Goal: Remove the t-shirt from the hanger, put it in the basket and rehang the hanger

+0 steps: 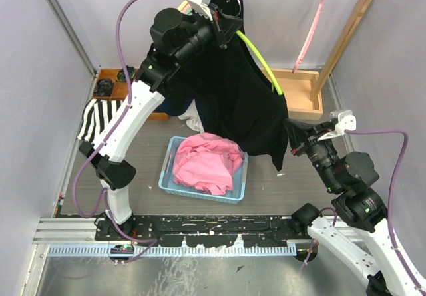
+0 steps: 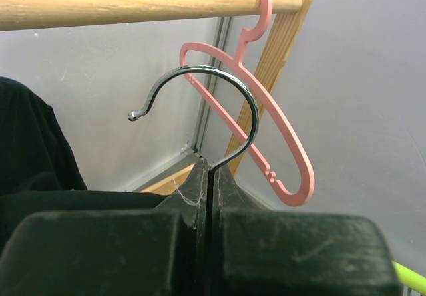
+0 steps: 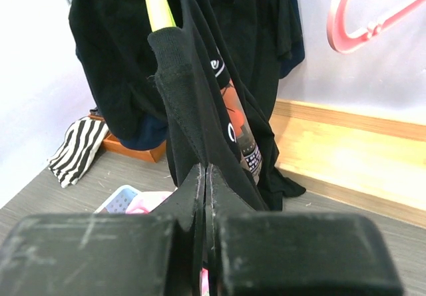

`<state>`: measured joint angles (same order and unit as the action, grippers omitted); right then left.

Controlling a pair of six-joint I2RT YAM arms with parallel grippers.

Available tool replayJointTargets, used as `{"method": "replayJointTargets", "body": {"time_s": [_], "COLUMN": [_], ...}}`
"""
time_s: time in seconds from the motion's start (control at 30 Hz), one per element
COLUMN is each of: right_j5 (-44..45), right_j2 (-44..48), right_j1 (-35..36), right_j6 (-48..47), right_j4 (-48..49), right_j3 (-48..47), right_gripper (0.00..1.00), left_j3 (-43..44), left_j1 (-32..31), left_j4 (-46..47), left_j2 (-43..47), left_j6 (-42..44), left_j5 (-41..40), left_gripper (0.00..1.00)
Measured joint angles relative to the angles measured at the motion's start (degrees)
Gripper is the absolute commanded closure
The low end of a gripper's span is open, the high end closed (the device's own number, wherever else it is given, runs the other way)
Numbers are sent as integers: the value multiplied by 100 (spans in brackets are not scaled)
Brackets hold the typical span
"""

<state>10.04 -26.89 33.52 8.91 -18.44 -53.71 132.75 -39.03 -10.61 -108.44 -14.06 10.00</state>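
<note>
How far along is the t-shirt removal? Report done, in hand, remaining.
Done: left gripper shut on the hanger's metal hook, which hangs clear of the wooden rod. In hand: right gripper pinches the black t-shirt fabric. Remaining: the shirt is draped over the lime-green hanger; pull it off.

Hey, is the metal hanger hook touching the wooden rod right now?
Apart. The left wrist view shows a plain gap of wall between the top of the metal hook and the wooden rod above it.
</note>
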Motion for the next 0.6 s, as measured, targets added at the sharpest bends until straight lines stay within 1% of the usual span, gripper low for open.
{"method": "replayJointTargets", "body": {"time_s": [0.3,0.5,0.6], "right_j5": [391,680,699], "right_j2": [568,603,693], "right_j1": [0,0,0], "right_j6": [608,1021,1176], "right_j4": [-146,-501,-533], "right_j3": [686,813,920], "right_gripper": [99,99,99], "left_j3": [138,588,645], "left_j1": [0,-7,-13], "left_j4": [-186,-376,-389], "left_j2": [-4,-92,-96], "left_j6": [-9,-127,-164], "left_j5": [15,20,52], "left_gripper": [100,100,100]}}
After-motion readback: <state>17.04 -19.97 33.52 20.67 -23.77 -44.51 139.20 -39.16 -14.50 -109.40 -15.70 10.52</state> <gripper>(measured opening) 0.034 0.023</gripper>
